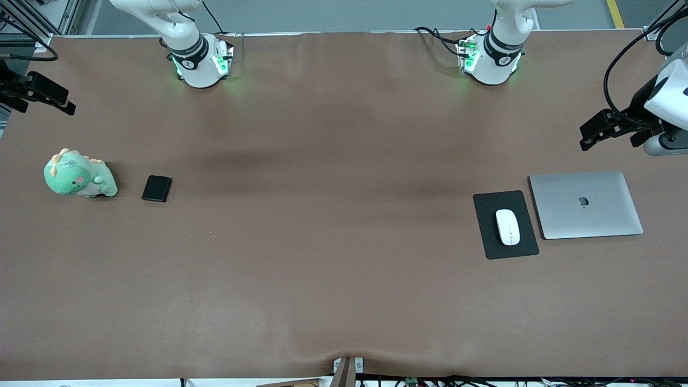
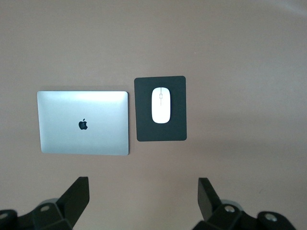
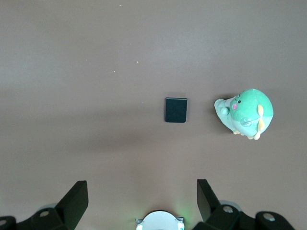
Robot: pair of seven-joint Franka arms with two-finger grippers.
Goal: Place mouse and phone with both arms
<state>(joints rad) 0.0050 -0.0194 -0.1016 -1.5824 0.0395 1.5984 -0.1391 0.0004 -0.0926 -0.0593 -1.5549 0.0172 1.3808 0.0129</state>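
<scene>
white mouse [image 1: 507,227] on black mat [image 1: 505,224], black phone [image 1: 156,188], silver laptop [image 1: 586,205], green plush dinosaur [image 1: 79,175], brown table [image 1: 322,269]

Phone [image 3: 176,109] beside green plush [image 3: 247,113]

White jointed arms [image 1: 185,40] with black bands, green-lit bases (black cables trailing), black hands.

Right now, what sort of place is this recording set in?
Probably a robotics lab: two arms bolted at a brown-covered table, staged desk items, a laptop, a mouse on its mat, and loose cabling.
</scene>
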